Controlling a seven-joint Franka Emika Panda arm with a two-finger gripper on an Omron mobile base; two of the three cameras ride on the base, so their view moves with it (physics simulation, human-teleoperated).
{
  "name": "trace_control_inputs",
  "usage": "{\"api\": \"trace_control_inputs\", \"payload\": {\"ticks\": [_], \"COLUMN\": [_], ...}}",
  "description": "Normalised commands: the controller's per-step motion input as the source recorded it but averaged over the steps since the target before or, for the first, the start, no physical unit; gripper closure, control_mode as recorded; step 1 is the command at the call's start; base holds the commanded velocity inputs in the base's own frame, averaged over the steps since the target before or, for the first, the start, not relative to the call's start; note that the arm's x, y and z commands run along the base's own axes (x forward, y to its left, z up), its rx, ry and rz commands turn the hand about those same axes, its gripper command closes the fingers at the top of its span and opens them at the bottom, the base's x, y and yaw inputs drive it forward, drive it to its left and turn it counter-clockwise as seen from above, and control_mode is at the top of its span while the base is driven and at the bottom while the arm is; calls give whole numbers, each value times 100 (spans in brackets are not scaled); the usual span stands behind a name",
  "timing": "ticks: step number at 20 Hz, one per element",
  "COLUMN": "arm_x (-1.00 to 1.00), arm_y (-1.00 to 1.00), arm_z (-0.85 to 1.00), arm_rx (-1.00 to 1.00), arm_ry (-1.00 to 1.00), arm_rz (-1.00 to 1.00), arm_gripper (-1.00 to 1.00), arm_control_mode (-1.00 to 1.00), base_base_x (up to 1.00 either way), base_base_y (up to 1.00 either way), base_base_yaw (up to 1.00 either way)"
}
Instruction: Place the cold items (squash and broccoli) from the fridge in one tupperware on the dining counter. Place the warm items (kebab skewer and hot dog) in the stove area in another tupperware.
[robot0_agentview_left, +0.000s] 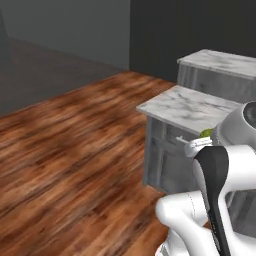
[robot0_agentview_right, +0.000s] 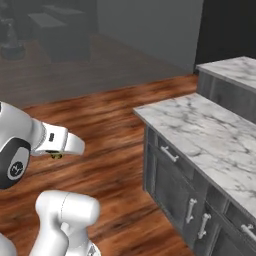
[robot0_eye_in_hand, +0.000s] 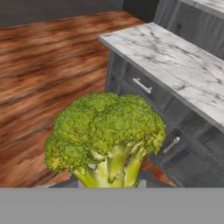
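A dark-walled kitchen with a reddish wooden floor (robot0_agentview_left: 75, 150) is seen, and a marble-topped counter (robot0_agentview_right: 200, 135) on grey drawer cabinets runs along the right of the base views, its nearest corner jutting toward the arm. In the hand view the broccoli (robot0_eye_in_hand: 105, 135) is seen close up, crown outward and pale stalk running down toward the hand; it is judged to be clamped by its stalk in the gripper (robot0_eye_in_hand: 109, 183), whose jaws are drawn nearly together on it, though the fingertips themselves are hidden behind the vegetable. In the left base view a small patch of green (robot0_agentview_left: 206, 133) is glimpsed just above the white wrist, and in the right base view a speck of green (robot0_agentview_right: 56, 155) is seen under the forearm. The broccoli is carried off the floor and clear of the counter edge, probably so that it can be transported without knocking the cabinets. No tupperware can be made out on the marble in these pictures, so the drop-off appears not yet reached; the cold-item step is judged to be under way, with placing still to be done.
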Motion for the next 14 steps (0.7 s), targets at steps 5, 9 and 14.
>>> {"api": "trace_control_inputs", "payload": {"ticks": [5,9,14], "arm_x": [0,0,0], "arm_y": [0,0,0], "arm_z": [0,0,0], "arm_rx": [0,0,0], "arm_ry": [0,0,0], "arm_rz": [0,0,0], "arm_gripper": [100,100,100], "arm_control_mode": [100,100,100], "base_base_x": [96,91,86], "base_base_y": [96,98,100], "base_base_yaw": [-36,-37,-37]}}
